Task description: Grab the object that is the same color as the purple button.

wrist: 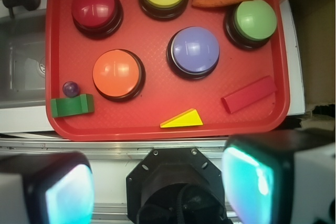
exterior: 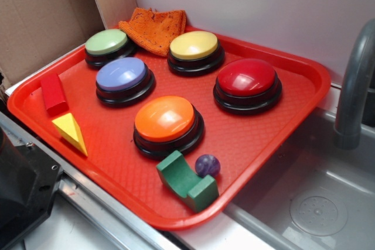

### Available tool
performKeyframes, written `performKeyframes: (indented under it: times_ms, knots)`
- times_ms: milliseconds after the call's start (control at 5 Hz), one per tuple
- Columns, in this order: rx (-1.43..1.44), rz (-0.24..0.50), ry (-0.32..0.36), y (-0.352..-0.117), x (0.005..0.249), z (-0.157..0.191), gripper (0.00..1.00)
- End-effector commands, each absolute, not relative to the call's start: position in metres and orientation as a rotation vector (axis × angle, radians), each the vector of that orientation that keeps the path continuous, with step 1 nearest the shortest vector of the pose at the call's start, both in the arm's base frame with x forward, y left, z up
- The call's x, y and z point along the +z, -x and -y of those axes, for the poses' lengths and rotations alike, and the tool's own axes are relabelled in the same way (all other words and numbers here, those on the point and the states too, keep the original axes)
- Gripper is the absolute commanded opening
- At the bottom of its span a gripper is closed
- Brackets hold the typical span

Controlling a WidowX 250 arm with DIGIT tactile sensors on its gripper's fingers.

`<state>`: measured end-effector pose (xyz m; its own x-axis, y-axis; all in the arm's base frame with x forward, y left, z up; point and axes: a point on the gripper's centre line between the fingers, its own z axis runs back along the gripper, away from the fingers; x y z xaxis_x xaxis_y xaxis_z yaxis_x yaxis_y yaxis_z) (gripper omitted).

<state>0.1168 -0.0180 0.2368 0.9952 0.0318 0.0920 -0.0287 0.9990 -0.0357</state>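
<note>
In the exterior view we find the small glossy marbled purple ball (exterior: 207, 165) near the front edge of the red plastic tray (exterior: 111, 162), at about five o'clock from the orange-domed push button (exterior: 167, 119). It sits just beside, perhaps touching, the green arch-shaped wooden block (exterior: 186, 181), which lies at its seven o'clock. The pale lavender-blue domed button on its black base (exterior: 122, 75) that sets the colour stands well apart, at about eleven o'clock from the ball. Only bits of the arm and gripper show here, at the left edge.

In the wrist view the same ball (wrist: 70, 88) lies towards the tray's lower left corner, at nine o'clock from the orange button (wrist: 117, 73), with the green block (wrist: 72, 105) right at its six o'clock. The lavender button (wrist: 194, 50) sits near the tray's middle. The gripper (wrist: 157, 184) hangs high over the steel surface edge, its two pads (wrist: 249, 174) spread wide and holding nothing.

We judge the ball light, hard and slick (its gloss and roundness suggest it will roll or squirt out under an off-centre pinch). We would close across its widest middle, with the pads at three and nine o'clock in the wrist view, clear of the block.
</note>
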Motion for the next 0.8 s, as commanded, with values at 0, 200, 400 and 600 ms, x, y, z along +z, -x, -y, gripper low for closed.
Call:
performKeyframes:
  times_ms: [0, 200, 400, 600]
  knots:
    - [0.03, 0.093, 0.034, -0.117, 0.237, 0.018, 1.0]
    - [0.063, 0.086, 0.057, -0.123, 0.23, 0.032, 1.0]
    - [0.136, 0.091, 0.103, -0.131, 0.215, 0.048, 1.0]
    - [0.17, 0.095, 0.117, -0.138, 0.2, 0.066, 1.0]
